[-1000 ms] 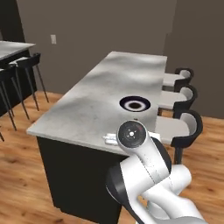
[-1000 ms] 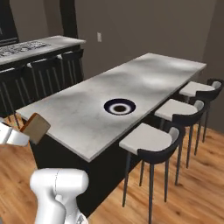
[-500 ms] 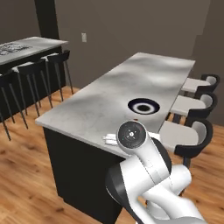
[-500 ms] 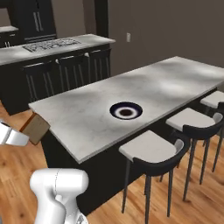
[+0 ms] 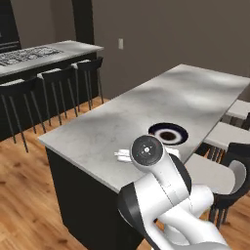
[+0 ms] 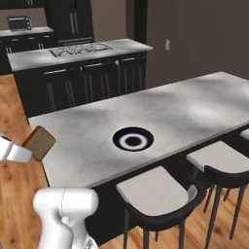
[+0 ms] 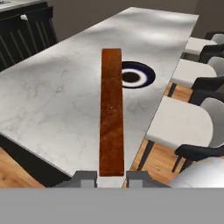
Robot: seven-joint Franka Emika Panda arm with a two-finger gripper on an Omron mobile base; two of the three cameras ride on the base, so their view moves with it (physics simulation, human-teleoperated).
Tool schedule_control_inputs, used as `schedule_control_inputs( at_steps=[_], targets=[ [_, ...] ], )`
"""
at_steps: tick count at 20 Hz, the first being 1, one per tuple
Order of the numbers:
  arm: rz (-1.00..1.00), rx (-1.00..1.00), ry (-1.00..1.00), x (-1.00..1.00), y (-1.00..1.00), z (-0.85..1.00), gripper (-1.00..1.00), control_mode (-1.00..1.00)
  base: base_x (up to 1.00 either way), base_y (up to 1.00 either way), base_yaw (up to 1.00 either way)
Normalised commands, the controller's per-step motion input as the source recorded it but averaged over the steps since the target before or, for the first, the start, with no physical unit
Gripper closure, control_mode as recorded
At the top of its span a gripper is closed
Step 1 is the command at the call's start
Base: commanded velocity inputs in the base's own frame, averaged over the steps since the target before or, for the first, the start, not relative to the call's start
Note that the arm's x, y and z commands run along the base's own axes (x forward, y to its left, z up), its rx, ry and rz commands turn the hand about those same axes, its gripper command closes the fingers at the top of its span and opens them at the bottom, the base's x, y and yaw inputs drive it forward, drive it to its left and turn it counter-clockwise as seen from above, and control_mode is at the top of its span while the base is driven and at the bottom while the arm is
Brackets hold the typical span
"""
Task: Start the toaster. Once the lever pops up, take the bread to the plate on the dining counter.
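We see the gripper [image 7: 111,175] clenched on the bread [image 7: 111,111], its two dark tips pressing the lower end of the slice, which the hand view shows edge-on as a long orange-brown strip. In the right base view the bread [image 6: 39,143] hangs in the air off the near corner of the dining counter [image 6: 194,104], above the wooden floor [image 6: 19,180] and not touching the marble. The plate [image 6: 133,139] — navy rim, pale ring, dark middle — lies flat on the marble top near the edge that faces the stools [image 6: 155,194], well apart from the bread. Behind the counter stands a second island with a gas cooktop [image 6: 80,49] and dark stools [image 5: 53,78] along it.
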Motion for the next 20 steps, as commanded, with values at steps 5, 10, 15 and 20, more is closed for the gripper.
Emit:
schedule_control_inputs(
  at_steps=[5,10,15,20],
  targets=[
    [0.00,0.00,0.00,0.00,0.00,0.00,1.00,1.00,0.40,-0.70,0.33],
    [0.00,0.00,0.00,0.00,0.00,0.00,1.00,1.00,0.51,-0.46,0.21],
    [0.00,0.00,0.00,0.00,0.00,0.00,1.00,1.00,0.18,-0.03,0.00],
    [0.03,0.04,0.02,0.28,-0.24,-0.02,1.00,-1.00,0.31,-0.11,0.02]
  ],
)
